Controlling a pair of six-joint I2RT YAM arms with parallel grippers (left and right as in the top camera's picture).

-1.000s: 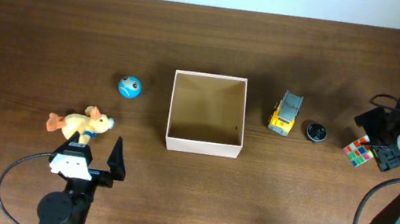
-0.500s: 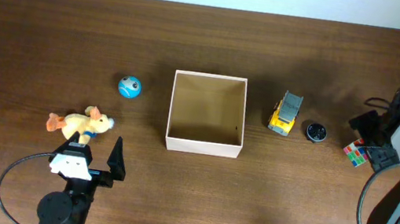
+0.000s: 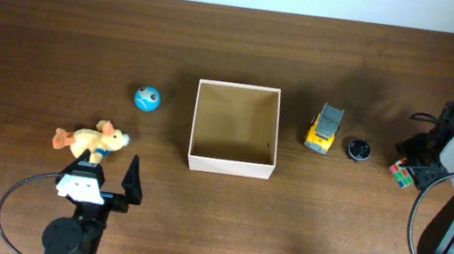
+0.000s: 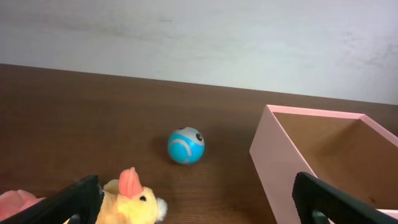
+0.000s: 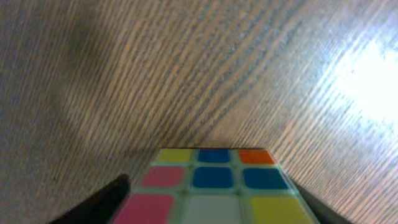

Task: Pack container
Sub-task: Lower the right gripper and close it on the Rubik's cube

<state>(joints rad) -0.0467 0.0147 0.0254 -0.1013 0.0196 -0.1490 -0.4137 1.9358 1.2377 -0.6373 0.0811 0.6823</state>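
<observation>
The container [image 3: 230, 165], a square open box, white outside and tan inside, sits mid-table with nothing in it; its near wall [image 4: 273, 168] shows in the left wrist view. A coloured puzzle cube [image 3: 401, 172] lies on the table at the far right. My right gripper [image 3: 412, 166] is down over it. In the right wrist view the cube [image 5: 214, 186] fills the gap of that gripper [image 5: 211, 196], with a dark finger against each side. My left gripper [image 4: 202, 205] stands open near the front left, in front of a yellow plush chick [image 4: 130, 202].
A blue ball [image 3: 147, 98] and the plush chick [image 3: 90, 139] lie left of the container. A yellow toy truck [image 3: 324, 128] and a small black round object [image 3: 359, 149] lie to its right, between it and the cube.
My right gripper has come down and slightly left onto the cube and its fingers have closed in on it. The left arm has not moved.
</observation>
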